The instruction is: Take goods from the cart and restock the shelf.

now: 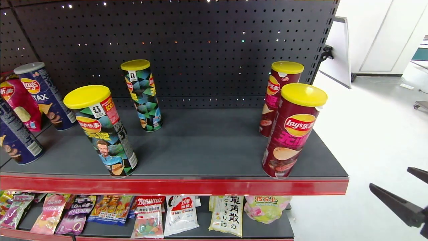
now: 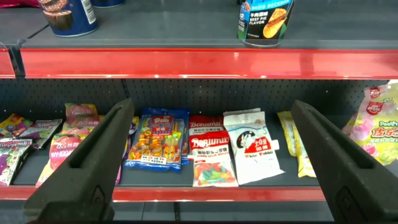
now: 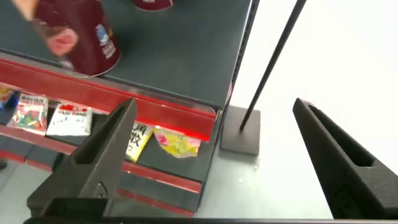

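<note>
1. Middle of upper shelf (image 1: 200,147) bare from red lip (image 1: 174,186) back to pegboard (image 1: 207,47); widest way in.
2. Bounded on left by front green can (image 1: 102,130) at the lip and rear green can (image 1: 142,95) near the back.
3. Bounded on right by front red can (image 1: 292,130) and rear red can (image 1: 279,97).
4. Far left crowded by blue cans (image 1: 43,95).
5. Lower shelf (image 1: 267,231) lined with snack bags (image 1: 180,214), under the lip.
6. Open floor (image 1: 367,140) past the right end.

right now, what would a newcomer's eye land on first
Two dark-red chip canisters with yellow lids stand at the right end of the dark upper shelf, two teal-patterned canisters with yellow lids left of centre. Along its front runs a glossy red shelf edge, with colourful snack bags on the shelf below.
</note>
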